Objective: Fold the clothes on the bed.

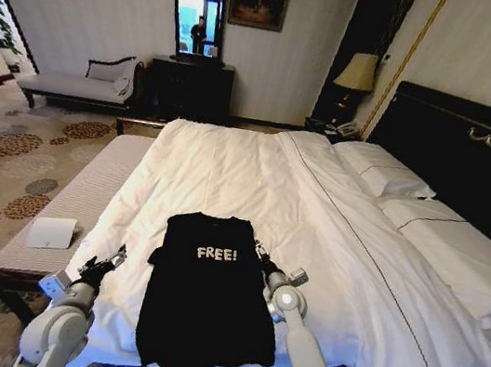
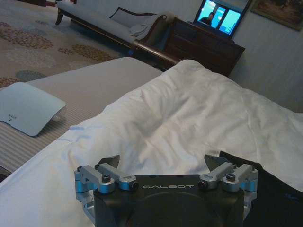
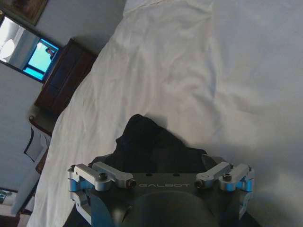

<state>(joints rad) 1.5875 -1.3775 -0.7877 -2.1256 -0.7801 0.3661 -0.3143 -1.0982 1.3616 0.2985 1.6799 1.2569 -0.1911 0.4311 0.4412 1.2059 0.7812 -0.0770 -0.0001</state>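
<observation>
Now the shirt lies flat lengthwise on the bed, between both open, empty grippers: right gripper over its sleeve, left gripper farther off.

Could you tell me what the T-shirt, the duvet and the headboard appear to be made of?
T-shirt: soft matte black knit, probably cotton; it drapes limply. Duvet: white woven fabric, creased and puffy. Headboard: dark, smooth, likely lacquered wood with gold-coloured trim.

The T-shirt lies on the bed between the left gripper and the right gripper (pillows well beyond the right one).
</observation>
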